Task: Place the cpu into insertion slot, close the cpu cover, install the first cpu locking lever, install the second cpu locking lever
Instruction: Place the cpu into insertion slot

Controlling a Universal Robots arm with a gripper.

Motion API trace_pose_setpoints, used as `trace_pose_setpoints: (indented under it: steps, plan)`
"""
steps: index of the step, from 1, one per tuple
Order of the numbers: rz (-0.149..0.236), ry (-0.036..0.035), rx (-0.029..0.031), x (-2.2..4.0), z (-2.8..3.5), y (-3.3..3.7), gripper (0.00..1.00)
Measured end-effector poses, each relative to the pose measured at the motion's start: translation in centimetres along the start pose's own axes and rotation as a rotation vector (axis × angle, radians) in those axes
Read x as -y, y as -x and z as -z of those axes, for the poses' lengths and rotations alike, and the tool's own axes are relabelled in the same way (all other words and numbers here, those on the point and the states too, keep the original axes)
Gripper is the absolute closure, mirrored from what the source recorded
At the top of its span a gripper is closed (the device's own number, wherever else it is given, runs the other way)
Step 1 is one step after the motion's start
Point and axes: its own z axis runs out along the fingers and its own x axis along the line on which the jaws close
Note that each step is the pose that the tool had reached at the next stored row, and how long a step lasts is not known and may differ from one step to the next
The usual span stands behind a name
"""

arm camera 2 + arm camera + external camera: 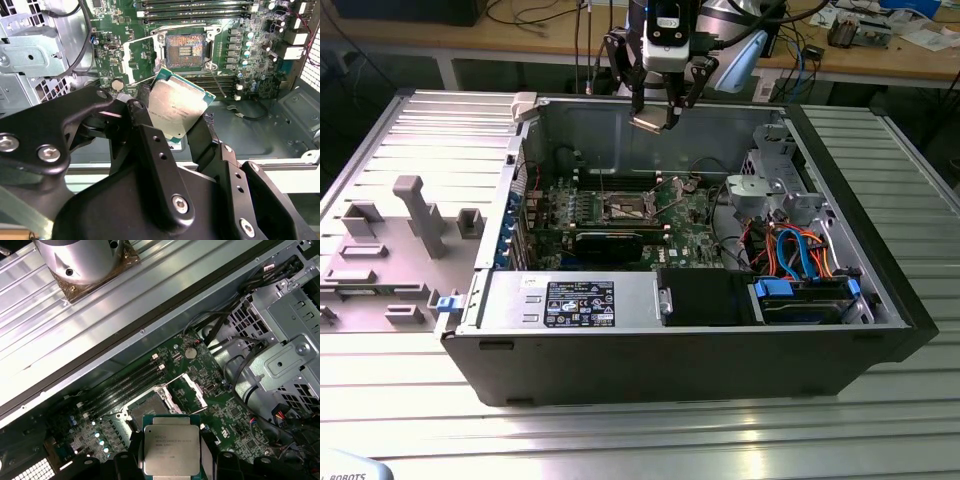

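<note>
Silver-topped cpu, one, between two jaws

Worktop: ribbed silvery metal.
On it: open black computer case, mid-worktop; grey fixture plate, at the exterior view's left edge.

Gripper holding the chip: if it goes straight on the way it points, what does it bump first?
Probably the open insertion slot or the motherboard beside it, with the held cpu touching first; depth is unclear.
</note>
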Motion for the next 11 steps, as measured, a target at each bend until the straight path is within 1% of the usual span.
trace_pose_setpoints:
  steps: [7,11]
  plan:
    - [-0.002,0.0001,0.0002,0.00,0.00,0.00,0.46]
    - [-0.025,0.0005,0.0022,0.00,0.00,0.00,0.46]
